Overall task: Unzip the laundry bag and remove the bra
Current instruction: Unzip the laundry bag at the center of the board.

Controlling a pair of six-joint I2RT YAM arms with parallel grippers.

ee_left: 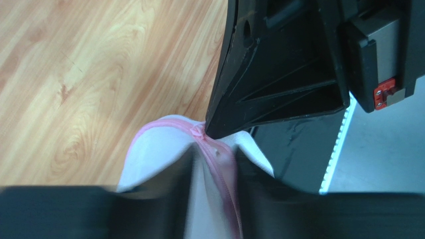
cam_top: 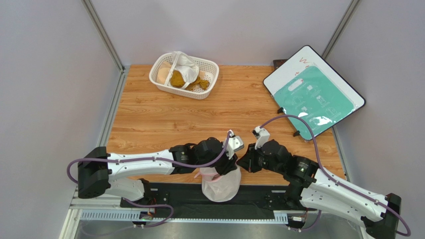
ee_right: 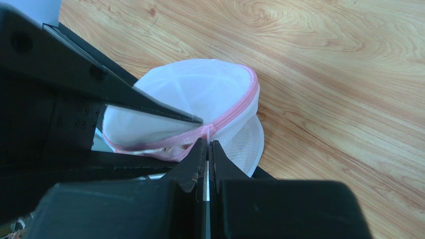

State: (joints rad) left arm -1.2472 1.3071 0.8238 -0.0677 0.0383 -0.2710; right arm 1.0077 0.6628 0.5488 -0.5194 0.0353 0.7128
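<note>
Nearest you, at the front edge of the table, your two grippers meet over the round white mesh laundry bag with pink zipper trim (ee_right: pixel 199 94). The bag lies partly on the wood and partly over the black base rail (cam_top: pixel 259 196) that the arms are bolted to.

Your left gripper (ee_left: pixel 213 164) comes in from the left and is closing on the bag. Its fingers are still parted loosely around the bunched mesh between them, and the pink zipper line runs up through that gap.

Your right gripper (ee_right: pixel 208 147) comes in from the right with its fingers pressed almost together, leaving only a thin slit. The small pink zipper pull (ee_right: pixel 207 132) is pinched at their tips. In the left wrist view one black right finger touches the bag right at that pull, just beyond your left fingertips.

The zipper trim curves around the domed rim, and along part of the stretch you can see the two halves gape apart. The mesh hides whatever is inside.

Beyond the bag lies the light wooden tabletop (cam_top: pixel 164 119). At its far edge, left of centre, stands a white plastic lattice basket (cam_top: pixel 177 89). It holds a white cloth (cam_top: pixel 188 67) and a mustard-brown cloth (cam_top: pixel 177 78).

At the far right corner, well apart from the basket, a white-framed teal board (cam_top: pixel 314 97) lies at an angle and overhangs the table edge.
</note>
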